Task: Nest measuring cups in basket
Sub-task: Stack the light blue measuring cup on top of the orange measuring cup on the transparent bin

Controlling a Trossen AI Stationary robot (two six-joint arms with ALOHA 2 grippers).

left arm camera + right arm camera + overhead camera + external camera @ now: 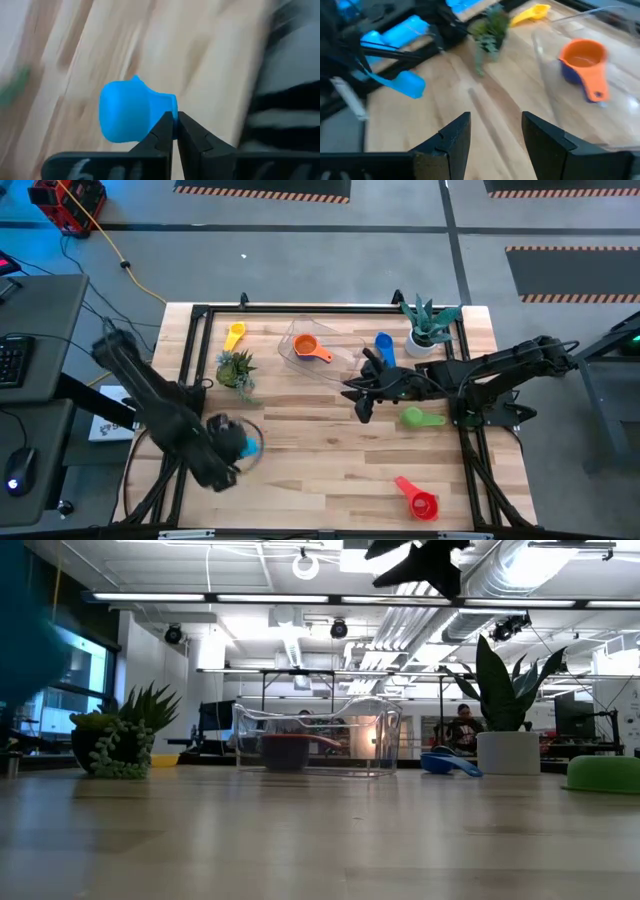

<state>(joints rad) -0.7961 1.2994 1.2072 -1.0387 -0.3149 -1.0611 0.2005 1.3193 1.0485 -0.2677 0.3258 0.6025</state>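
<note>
Left gripper (174, 131) clamping light blue cup (131, 110), near-left table edge (180, 405)

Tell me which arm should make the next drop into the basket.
Left. Its gripper is already shut on the light blue cup, so that cup only needs carrying to the basket holding the orange cup. The right gripper hangs open and empty beside the basket.

Clear basket (345, 358) at table's far middle, orange measuring cup (311, 348) upright inside, handle toward the right arm. Yellow cup (234, 335) far left. Blue cup (384, 346) just right of basket. Green cup (420, 418) right side. Red cup (418, 498) near right. Light blue cup (132, 110) held by its handle, lifted at left.
</note>
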